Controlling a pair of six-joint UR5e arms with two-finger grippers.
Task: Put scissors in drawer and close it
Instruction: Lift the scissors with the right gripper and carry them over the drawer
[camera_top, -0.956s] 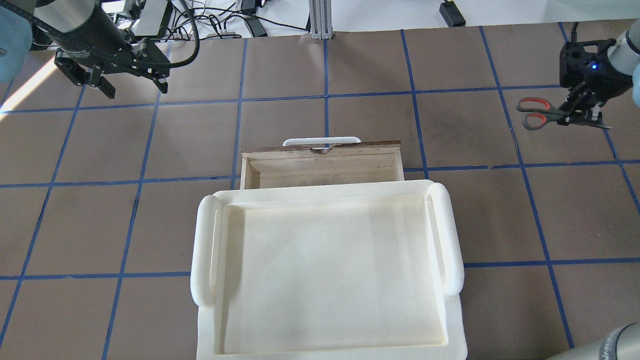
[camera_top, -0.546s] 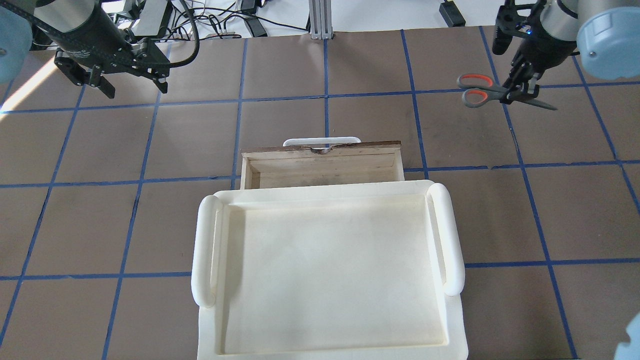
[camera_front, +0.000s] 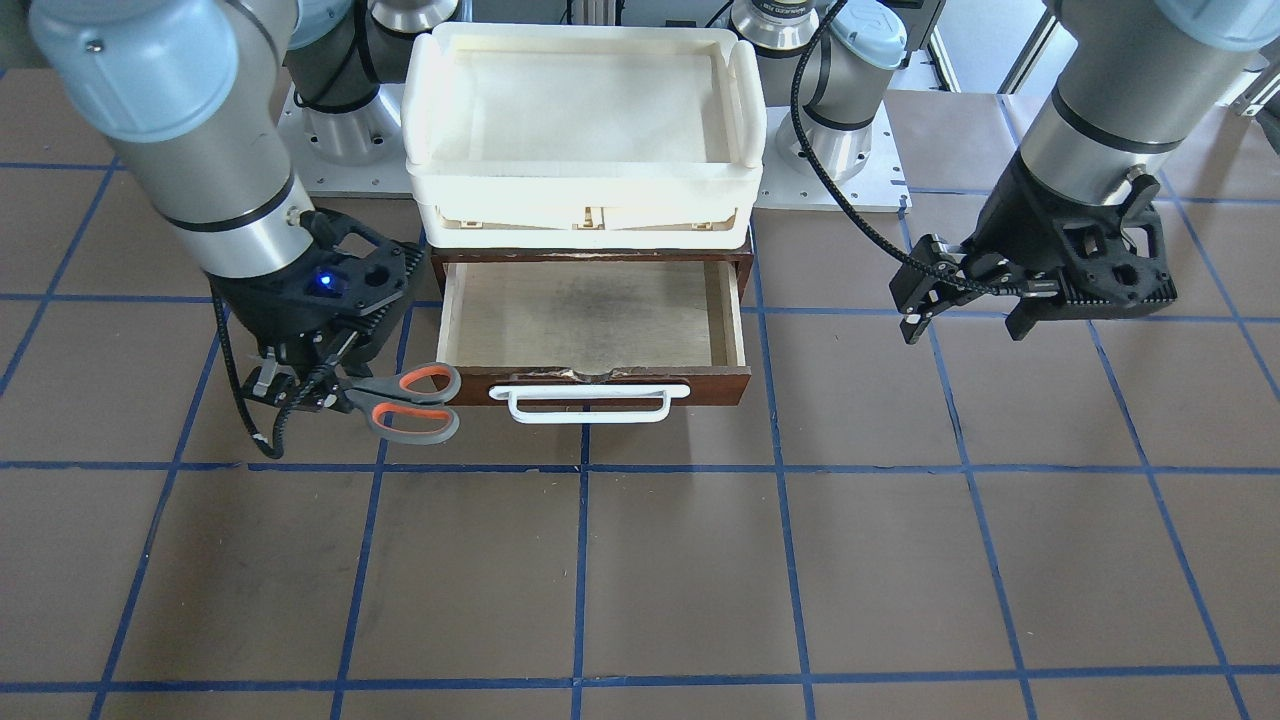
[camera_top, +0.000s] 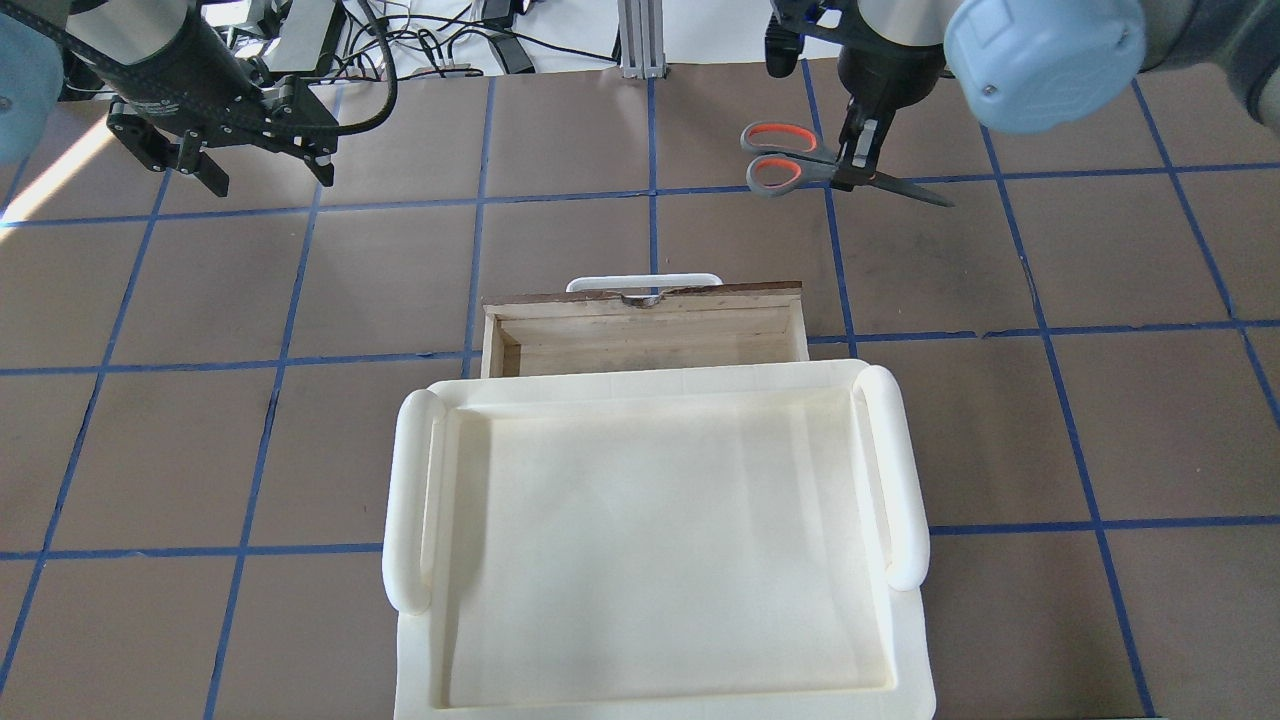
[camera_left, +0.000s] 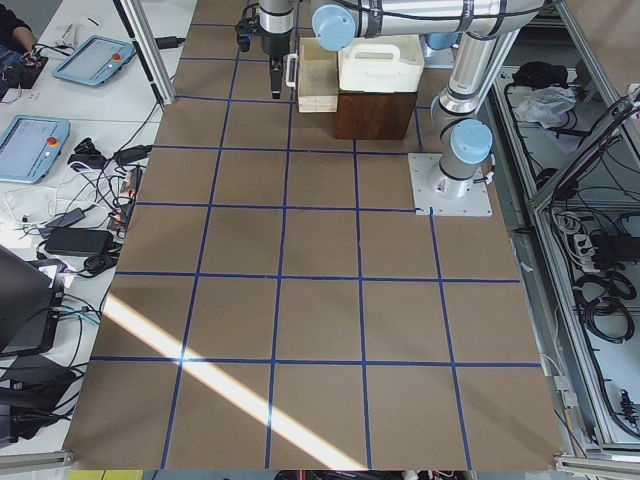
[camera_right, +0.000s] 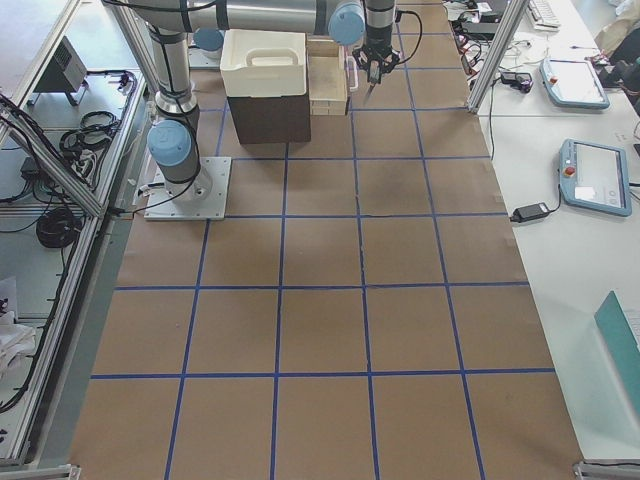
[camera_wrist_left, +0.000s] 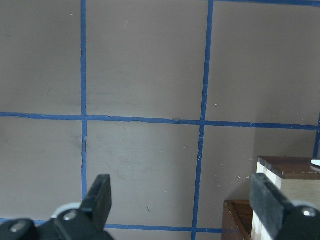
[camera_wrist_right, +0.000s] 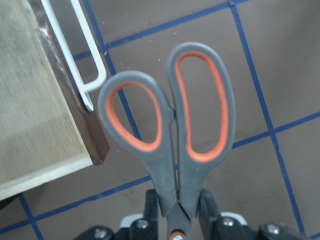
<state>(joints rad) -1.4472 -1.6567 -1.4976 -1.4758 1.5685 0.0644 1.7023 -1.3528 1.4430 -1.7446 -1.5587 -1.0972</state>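
Grey-handled scissors (camera_top: 800, 165) with orange-red loop linings are clamped near the pivot by the right hand (camera_top: 862, 150). Its 2 fingers are closed tight on them, with the blades shut and pointing toward the robot's right. Over the last 1 s the right arm has carried them inward from the far right edge of the desk (camera_top: 1000, 450). The loops now sit just outside the front right corner of the drawer (camera_top: 740, 291), near the end of the white handle (camera_top: 643, 282) and not yet over the plywood floor. The drawer has stayed pulled out and empty, its rear part covered by the cream tray (camera_top: 905, 470) above. The left hand (camera_top: 270, 180) has not moved: it hangs wide open, holding nothing, well apart on the other side. Transport is judged nearly complete. Remaining steps are a short traverse over the opening, release of the scissors, then a push on the drawer front to close it.
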